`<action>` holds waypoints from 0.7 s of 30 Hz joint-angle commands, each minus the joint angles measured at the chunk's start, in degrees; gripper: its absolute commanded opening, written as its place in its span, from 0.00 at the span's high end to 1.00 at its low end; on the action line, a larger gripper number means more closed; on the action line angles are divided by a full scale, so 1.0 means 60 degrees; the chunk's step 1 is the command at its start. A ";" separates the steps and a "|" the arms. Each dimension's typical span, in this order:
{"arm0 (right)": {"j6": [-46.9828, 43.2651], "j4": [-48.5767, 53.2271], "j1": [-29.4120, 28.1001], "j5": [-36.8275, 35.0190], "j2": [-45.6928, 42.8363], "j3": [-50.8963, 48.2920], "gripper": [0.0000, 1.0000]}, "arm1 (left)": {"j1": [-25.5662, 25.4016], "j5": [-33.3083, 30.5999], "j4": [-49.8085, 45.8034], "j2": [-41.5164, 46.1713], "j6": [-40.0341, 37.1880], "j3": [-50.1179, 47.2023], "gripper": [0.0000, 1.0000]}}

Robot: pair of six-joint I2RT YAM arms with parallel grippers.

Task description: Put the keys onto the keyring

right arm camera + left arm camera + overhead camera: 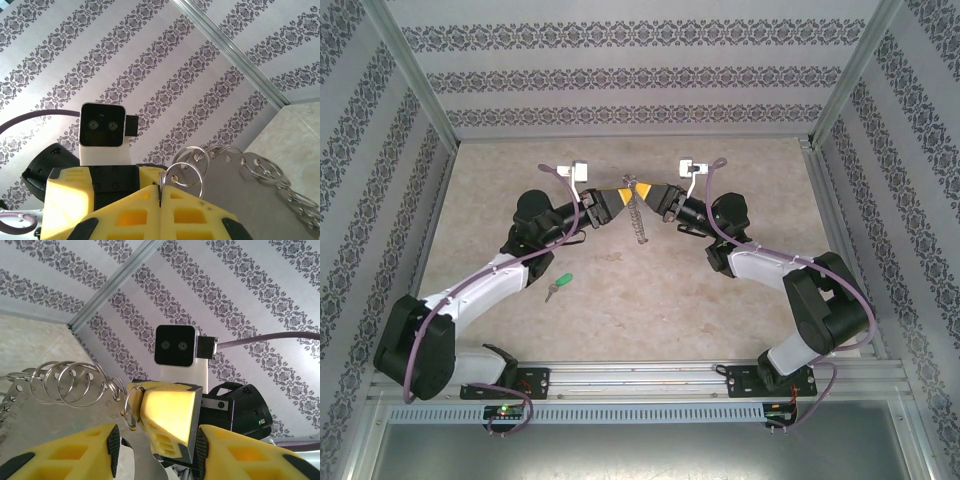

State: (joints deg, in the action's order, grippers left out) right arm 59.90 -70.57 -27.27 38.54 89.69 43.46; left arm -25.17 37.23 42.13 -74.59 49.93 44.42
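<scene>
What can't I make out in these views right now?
- Top view: key too small to show its hole.
- Top view: keyring edge-on, its opening unreadable.
- Left wrist: fingers of the left end effector cover the keyring's lower part.
- Right wrist: frame edge cuts off the keyring; right end effector hides where it's pinched.

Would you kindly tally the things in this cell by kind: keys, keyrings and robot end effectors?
green-headed key: 1
keyring: 1
end effectors: 2, the left end effector and the right end effector
Total: 4
</scene>
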 commanded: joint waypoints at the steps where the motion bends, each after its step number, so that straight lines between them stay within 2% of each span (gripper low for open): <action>1: 0.0018 -0.0776 -0.0062 -0.0067 0.0052 0.0263 1.00 | -0.0090 -0.0319 -0.0072 0.0271 -0.0383 -0.0051 0.54; 9: 0.0066 -0.0851 -0.0157 0.0021 0.0095 0.0314 1.00 | -0.0095 -0.0110 0.0258 -0.0117 -0.0191 0.0031 0.61; 21: 0.0058 -0.0851 -0.0260 0.0080 0.0083 0.0315 1.00 | -0.0095 -0.0026 0.0562 -0.0385 0.0005 0.0157 0.63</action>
State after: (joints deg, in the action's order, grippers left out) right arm 60.12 -71.02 -28.03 38.57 90.30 43.46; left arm -25.17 36.58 42.09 -76.36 49.63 44.42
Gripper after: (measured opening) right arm 0.056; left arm 0.375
